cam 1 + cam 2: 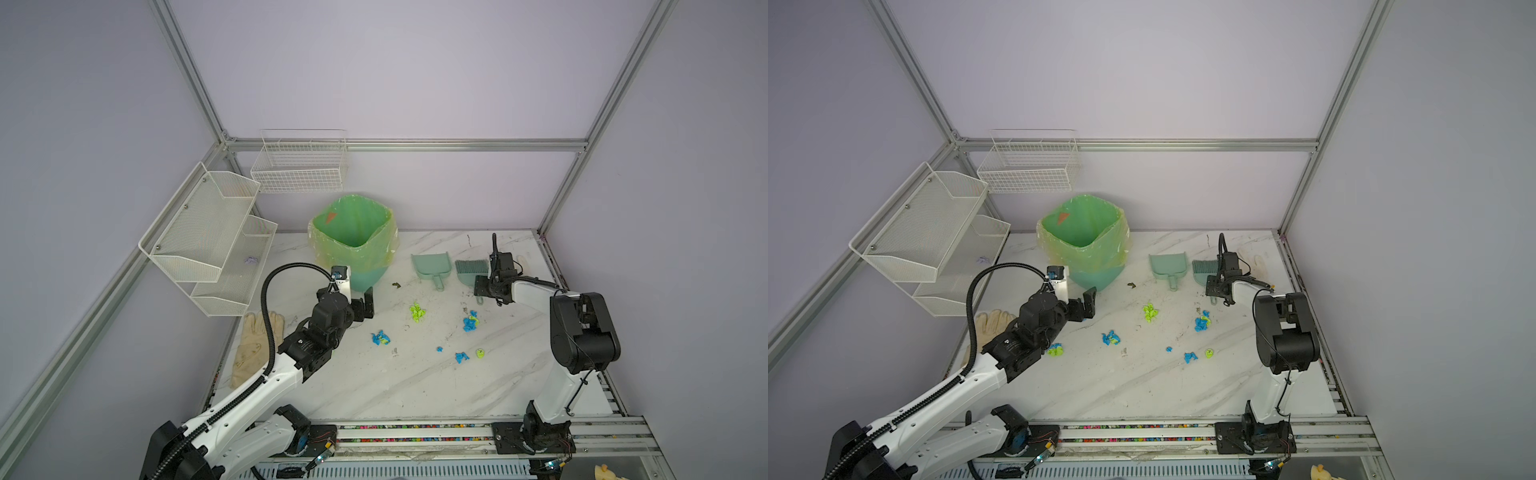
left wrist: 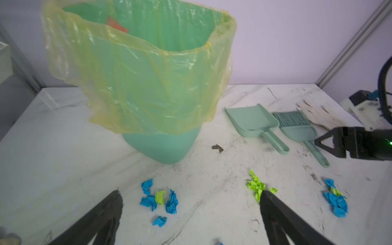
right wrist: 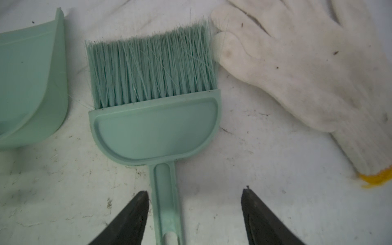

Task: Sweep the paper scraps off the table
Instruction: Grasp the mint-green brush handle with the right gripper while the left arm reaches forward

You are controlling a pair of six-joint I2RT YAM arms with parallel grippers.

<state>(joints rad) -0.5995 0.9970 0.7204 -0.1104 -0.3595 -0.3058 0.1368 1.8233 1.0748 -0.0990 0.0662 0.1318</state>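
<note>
Marble table [image 1: 374, 386] w/ paper scraps [image 1: 470, 323] btwn wide-open left gripper [image 2: 192, 196] & right gripper [image 3: 195, 192], jaws apart astride brush [image 3: 154, 127] handle.

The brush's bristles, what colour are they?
Pale mint green, like the rest of the brush; the right wrist view shows them best.

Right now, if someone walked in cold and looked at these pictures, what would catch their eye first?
Bright blue and neon yellow-green paper scraps dot the middle of the white marbled table. Behind them, at the back, stands a teal waste bin with a translucent green-yellow liner. Beside it, toward the right arm's side, a mint dustpan and hand brush lie side by side, with the right end effector open around the brush handle.
</note>
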